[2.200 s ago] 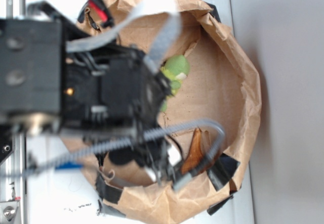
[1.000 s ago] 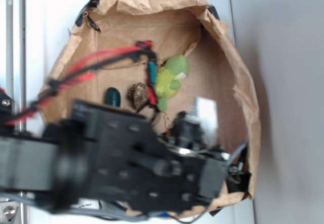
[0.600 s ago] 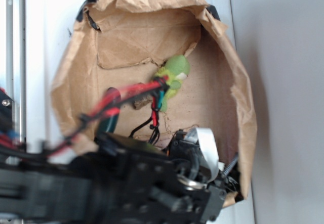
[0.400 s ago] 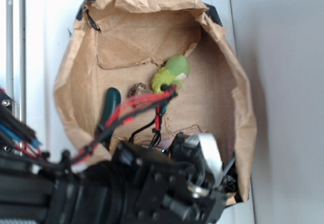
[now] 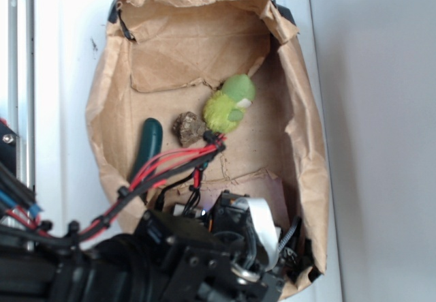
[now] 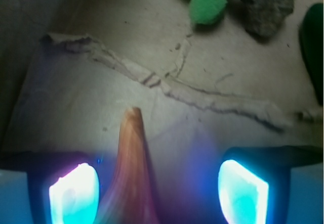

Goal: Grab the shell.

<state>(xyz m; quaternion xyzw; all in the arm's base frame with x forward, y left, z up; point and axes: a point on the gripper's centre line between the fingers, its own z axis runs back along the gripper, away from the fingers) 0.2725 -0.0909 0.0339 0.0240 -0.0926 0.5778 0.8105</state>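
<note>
The shell point(image 6: 132, 168) is glossy orange-brown and tapers to a point aimed away from me. In the wrist view it lies on the brown paper floor between the two glowing fingers, closer to the left one. My gripper point(image 6: 158, 193) is open, with a wide gap on the shell's right side. In the exterior view the arm point(image 5: 204, 261) covers the bag's near end, and the shell is hidden beneath it.
A rough brown rock-like lump point(image 5: 188, 127), a green plush toy point(image 5: 228, 106) and a dark green cucumber-shaped toy point(image 5: 146, 145) lie farther in the paper bag point(image 5: 306, 172). Its crumpled walls rise all round. Red and black cables point(image 5: 170, 165) trail from the arm.
The arm has swung from the bag's left to its near end and come down over the spot where the shell lay. The rock and cucumber toy came into sight again.
</note>
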